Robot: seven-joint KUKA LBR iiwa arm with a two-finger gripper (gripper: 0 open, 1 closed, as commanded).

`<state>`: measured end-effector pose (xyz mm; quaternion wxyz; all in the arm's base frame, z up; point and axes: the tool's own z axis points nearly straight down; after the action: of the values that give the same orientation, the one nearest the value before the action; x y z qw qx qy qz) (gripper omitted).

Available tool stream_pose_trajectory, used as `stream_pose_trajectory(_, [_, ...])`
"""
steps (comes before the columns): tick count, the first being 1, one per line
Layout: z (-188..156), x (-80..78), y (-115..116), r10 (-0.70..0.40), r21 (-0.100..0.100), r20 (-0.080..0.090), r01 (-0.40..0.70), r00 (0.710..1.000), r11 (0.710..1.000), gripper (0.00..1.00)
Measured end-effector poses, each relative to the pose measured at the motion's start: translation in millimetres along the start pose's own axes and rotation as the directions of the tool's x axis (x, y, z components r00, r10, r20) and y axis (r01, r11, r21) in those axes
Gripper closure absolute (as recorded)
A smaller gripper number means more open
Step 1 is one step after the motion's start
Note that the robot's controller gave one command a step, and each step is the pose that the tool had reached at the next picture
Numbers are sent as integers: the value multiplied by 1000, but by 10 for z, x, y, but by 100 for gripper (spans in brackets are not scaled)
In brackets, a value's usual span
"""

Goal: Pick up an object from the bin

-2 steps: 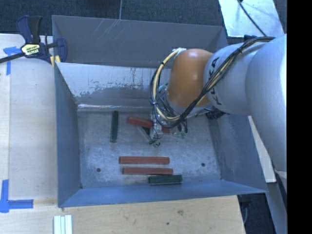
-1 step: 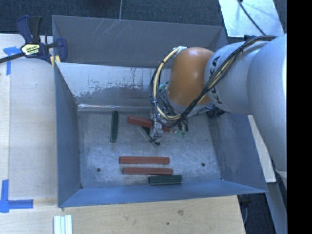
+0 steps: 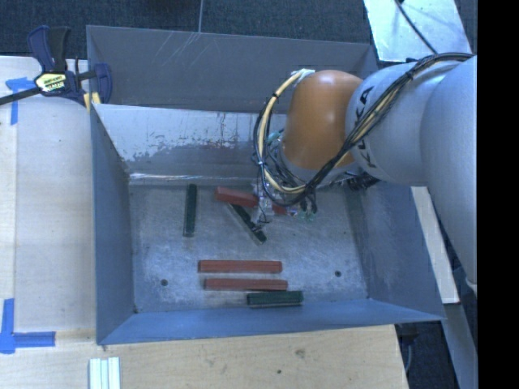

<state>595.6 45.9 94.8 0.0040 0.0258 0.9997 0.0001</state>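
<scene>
My gripper (image 3: 263,207) hangs low in the back middle of the bin, under the arm's orange cover. Right below it a dark green stick (image 3: 248,222) lies slanting, its lower end poking out toward the bin's middle. A red-brown block (image 3: 233,195) lies against the gripper's left side, partly hidden by it. Whether the gripper touches either piece is not clear from this angle.
Another dark green stick (image 3: 190,210) lies lengthwise at the left of the bin floor. Two long red-brown sticks (image 3: 240,267) (image 3: 245,284) lie side by side near the front, with a short dark green stick (image 3: 275,298) just before the front wall. The arm covers the bin's right back corner.
</scene>
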Motion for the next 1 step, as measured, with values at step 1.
stream_pose_trajectory(1, [-432,-22,0,-2,0,0,2,1000,1000,100])
